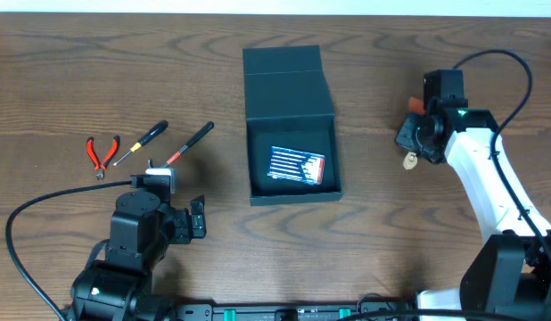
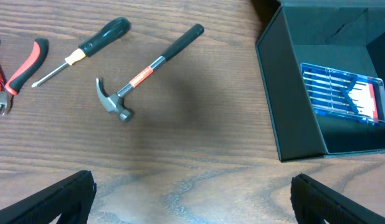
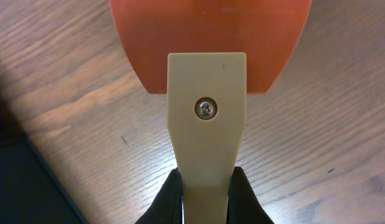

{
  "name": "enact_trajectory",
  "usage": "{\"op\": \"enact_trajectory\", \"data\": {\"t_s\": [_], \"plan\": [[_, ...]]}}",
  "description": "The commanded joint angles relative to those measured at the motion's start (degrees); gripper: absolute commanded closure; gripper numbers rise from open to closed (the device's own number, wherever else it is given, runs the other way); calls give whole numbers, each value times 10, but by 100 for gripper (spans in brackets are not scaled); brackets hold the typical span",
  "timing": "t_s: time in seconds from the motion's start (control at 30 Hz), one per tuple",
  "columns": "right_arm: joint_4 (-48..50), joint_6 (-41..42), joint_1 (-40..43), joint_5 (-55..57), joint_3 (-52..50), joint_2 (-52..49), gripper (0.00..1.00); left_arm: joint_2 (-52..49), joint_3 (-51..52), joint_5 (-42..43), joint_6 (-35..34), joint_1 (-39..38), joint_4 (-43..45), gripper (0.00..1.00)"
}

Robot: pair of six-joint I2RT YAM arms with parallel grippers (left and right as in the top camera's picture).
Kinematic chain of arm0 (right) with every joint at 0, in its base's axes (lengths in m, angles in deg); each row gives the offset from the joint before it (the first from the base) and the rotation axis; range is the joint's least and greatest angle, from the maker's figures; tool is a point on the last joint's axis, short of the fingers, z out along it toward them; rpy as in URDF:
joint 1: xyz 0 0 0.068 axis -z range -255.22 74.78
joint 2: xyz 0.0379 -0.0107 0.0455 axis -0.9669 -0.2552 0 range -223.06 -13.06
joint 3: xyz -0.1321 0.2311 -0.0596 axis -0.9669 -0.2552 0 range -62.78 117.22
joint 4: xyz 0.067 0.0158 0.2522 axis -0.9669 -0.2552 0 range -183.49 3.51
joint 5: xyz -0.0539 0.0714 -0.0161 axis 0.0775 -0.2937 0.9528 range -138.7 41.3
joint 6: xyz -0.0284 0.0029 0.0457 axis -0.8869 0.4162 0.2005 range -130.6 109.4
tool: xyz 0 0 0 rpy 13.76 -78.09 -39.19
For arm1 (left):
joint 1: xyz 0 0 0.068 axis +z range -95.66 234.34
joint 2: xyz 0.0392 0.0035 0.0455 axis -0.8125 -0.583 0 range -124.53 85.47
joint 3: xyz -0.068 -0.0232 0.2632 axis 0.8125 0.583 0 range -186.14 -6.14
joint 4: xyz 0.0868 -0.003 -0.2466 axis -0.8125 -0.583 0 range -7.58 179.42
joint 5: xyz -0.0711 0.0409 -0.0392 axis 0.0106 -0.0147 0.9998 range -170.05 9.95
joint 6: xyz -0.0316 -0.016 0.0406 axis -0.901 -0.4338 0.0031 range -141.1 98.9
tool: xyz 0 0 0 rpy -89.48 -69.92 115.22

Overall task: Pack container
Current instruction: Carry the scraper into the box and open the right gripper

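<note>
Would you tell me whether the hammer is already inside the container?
No, the hammer lies on the table outside the container, which holds a blue case.

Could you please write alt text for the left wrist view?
A hammer lies on a wooden table, with a screwdriver and red pliers to its left. At right, an open dark box holds a blue packet. The open left tool frames the bottom edge.
</note>
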Motion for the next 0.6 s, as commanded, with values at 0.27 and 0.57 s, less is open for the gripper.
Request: {"op": "enact_trajectory", "data": {"t_s": [0.27, 0.57], "plan": [[-136, -399, -147, -14, 210, 17, 99, 0, -13, -1, -1, -2, 0, 1], [-169, -641, -291, -40, 225, 7, 99, 0, -13, -1, -1, -2, 0, 2]]}}
